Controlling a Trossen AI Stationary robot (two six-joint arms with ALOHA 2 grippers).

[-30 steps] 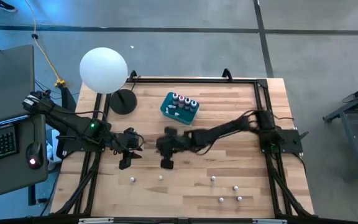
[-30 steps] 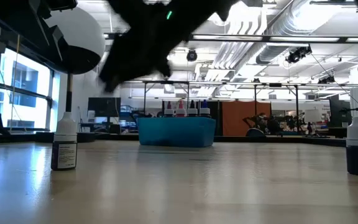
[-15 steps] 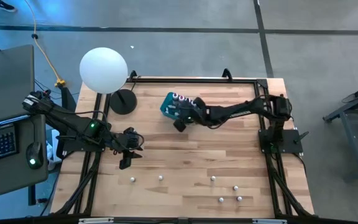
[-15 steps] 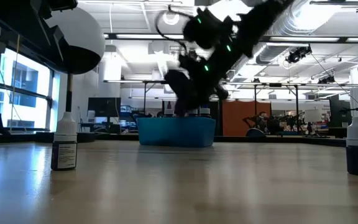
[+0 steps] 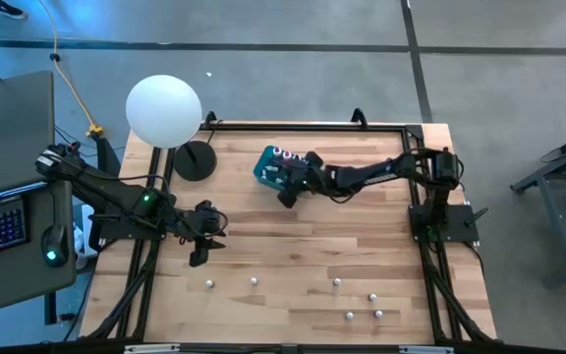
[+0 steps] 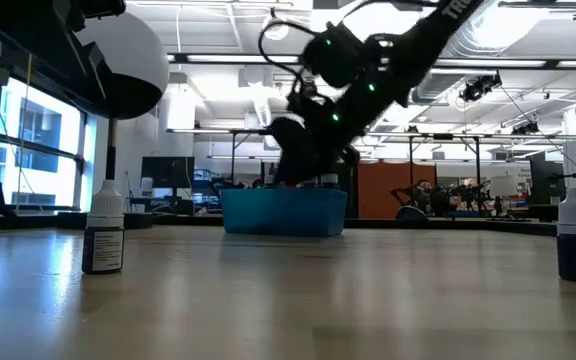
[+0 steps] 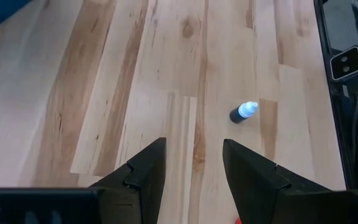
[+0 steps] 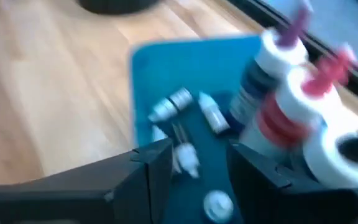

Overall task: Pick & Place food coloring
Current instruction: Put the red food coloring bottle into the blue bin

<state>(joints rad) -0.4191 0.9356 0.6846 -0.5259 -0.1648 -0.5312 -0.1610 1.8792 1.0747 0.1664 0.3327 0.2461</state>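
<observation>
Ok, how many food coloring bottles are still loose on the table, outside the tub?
6 food coloring bottles: two near the left gripper at and; one mid-table; three clustered toward the right front. The arms may hide more. The right gripper is over the teal tub.

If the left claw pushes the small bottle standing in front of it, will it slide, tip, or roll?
The small bottle stands upright, taller than wide, so a high push probably tips it. Its body looks round, so once down it may roll on the smooth table. The left claw is open and empty.

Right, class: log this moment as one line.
right gripper: open, over teal tub | left gripper: open, idle | loose bottles: on table
</observation>
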